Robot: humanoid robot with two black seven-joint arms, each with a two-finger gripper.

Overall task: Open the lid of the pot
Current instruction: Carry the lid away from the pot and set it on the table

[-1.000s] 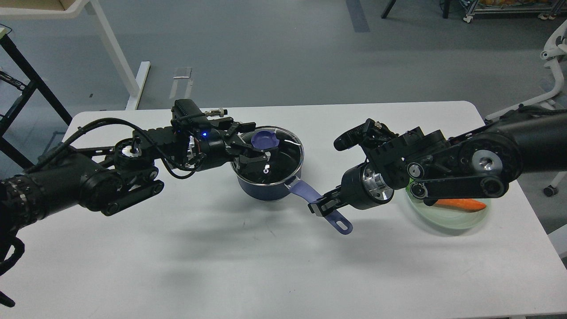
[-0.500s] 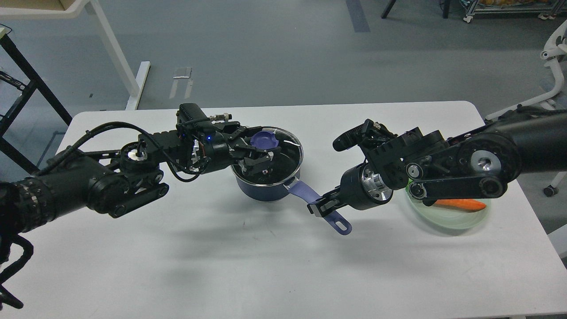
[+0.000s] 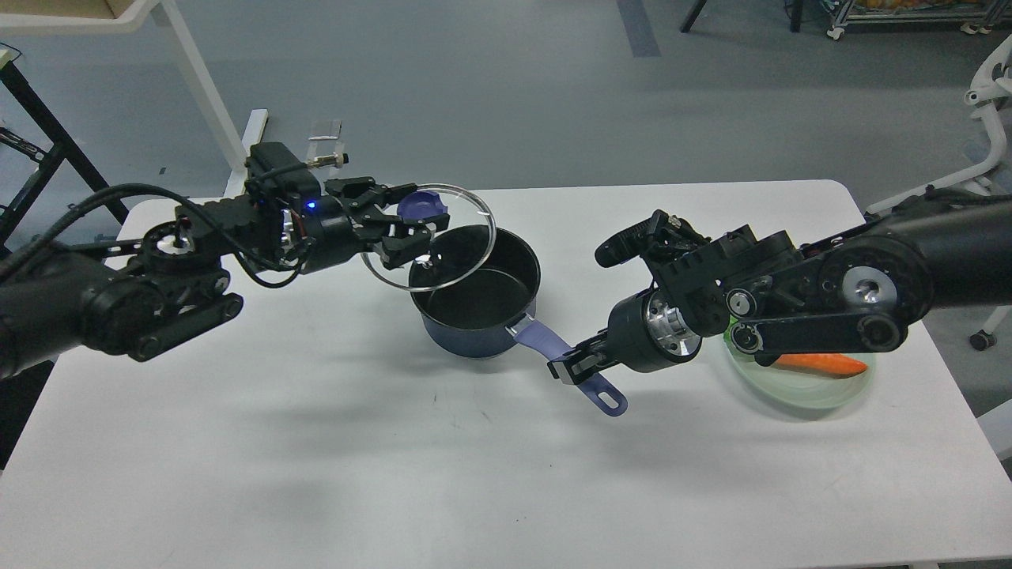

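Observation:
A dark blue pot (image 3: 479, 299) stands on the white table (image 3: 332, 442), its inside open to view and empty. Its purple handle (image 3: 573, 367) points toward the front right. My left gripper (image 3: 411, 225) is shut on the purple knob (image 3: 423, 205) of the glass lid (image 3: 431, 237). It holds the lid tilted, above and to the left of the pot, still overlapping the pot's left rim. My right gripper (image 3: 571, 365) is shut on the pot handle near its middle.
A pale green plate (image 3: 798, 387) with a carrot (image 3: 822, 365) sits at the right, partly hidden under my right arm. A white table leg and a black frame stand on the floor behind the table's left end.
The left gripper has lifted the lid off the pot and carried it up and to the left. The pot's inside now shows. The right gripper and pot have stayed in place.

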